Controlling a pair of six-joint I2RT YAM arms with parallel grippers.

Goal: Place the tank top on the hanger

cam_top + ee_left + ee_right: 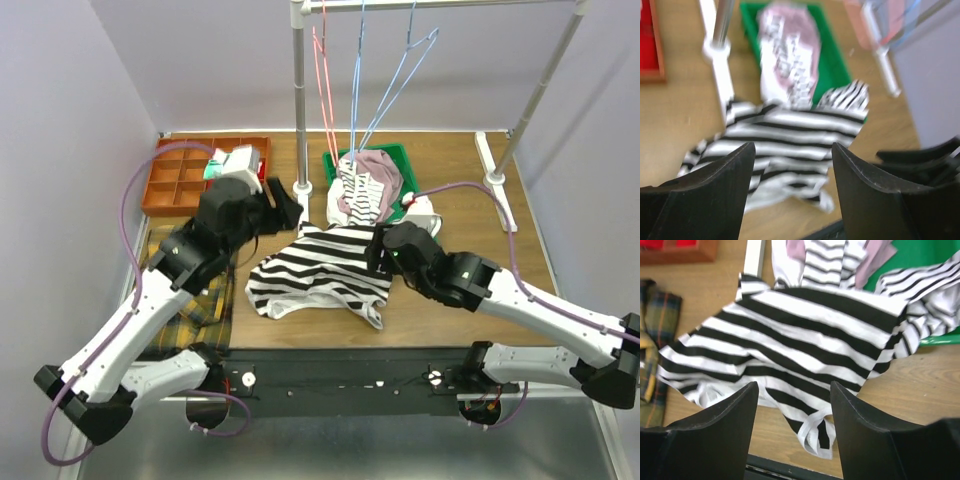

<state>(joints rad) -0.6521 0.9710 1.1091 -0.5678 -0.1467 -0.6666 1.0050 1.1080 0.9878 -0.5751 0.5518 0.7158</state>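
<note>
The tank top (318, 270) lies spread flat on the wooden table, with wide black and white stripes and a strap loop (815, 432) at its near edge. It also shows in the left wrist view (790, 132) and in the right wrist view (800, 335). The light-blue hanger (398, 80) hangs from the rack's rail at the back. My left gripper (288, 208) is open and empty above the top's far left edge. My right gripper (378, 250) is open and empty above its right side.
A green bin (402, 156) behind the top holds a dusty-pink garment (378, 165) and a finer-striped cloth (358, 195). A red hanger (324, 90) hangs by the rack pole (297, 100). An orange compartment tray (180, 182) is at back left, a plaid cloth (195, 290) at left.
</note>
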